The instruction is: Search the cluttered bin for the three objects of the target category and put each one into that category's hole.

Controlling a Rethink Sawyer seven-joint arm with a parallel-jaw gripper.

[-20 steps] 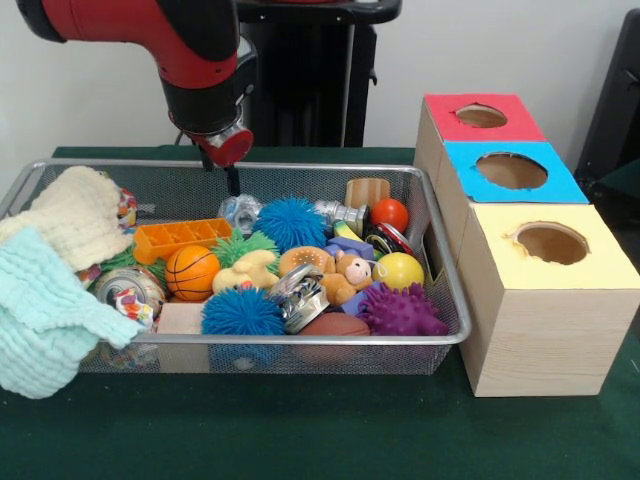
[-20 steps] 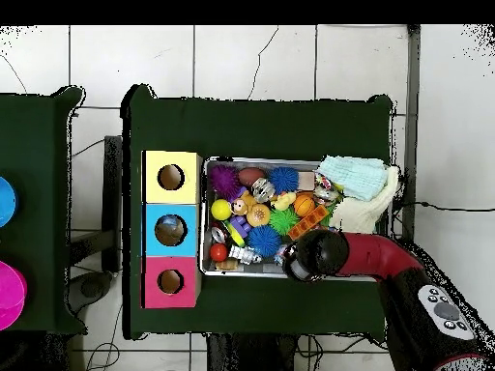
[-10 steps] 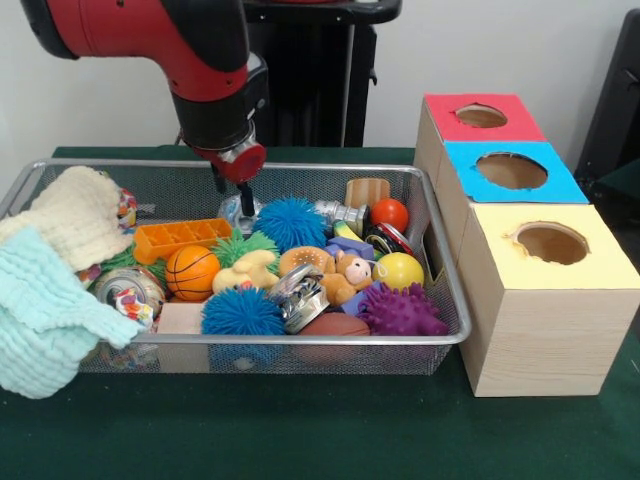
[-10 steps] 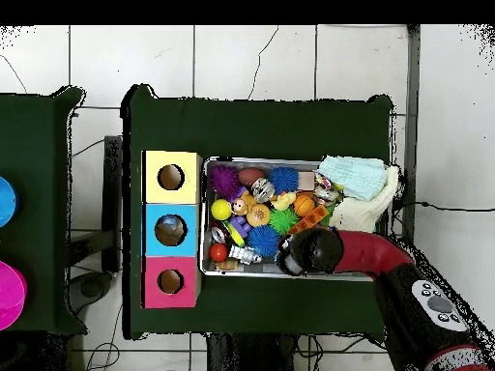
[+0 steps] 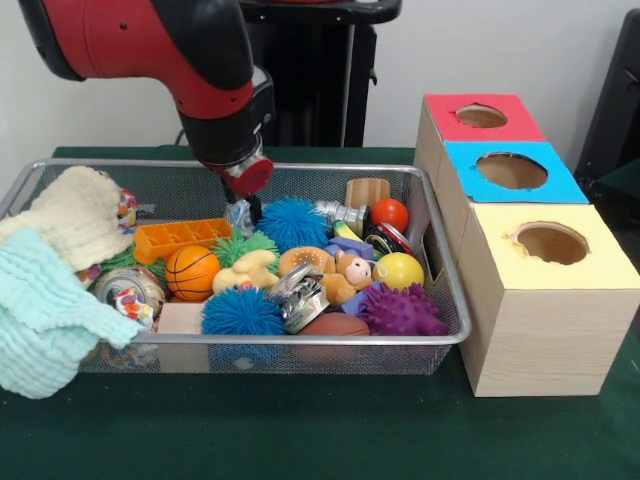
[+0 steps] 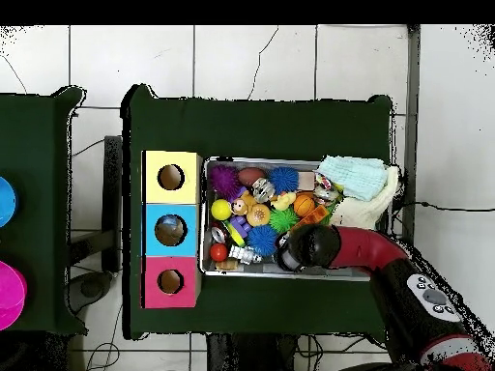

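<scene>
The gripper point(image 5: 245, 207), its grasp unclear, should descend squarely onto the crinkled clear object point(image 5: 240, 214) at the blue spiky ball's point(image 5: 291, 222) nine o'clock.

Toy-crammed mesh bin point(image 5: 440, 335) beside three holed boxes point(image 5: 545, 300).

My arm's shell point(image 5: 190, 50) is glossy red plastic. Below it the bin point(image 5: 300, 352) is fine metal mesh with a smooth wire rim. Beside the bin, 3 boxes point(image 5: 545, 320) show matt wood grain. The towels point(image 5: 45, 300) look like soft waffled cloth; the bench point(image 5: 300, 430) wears matt green felt.
</scene>
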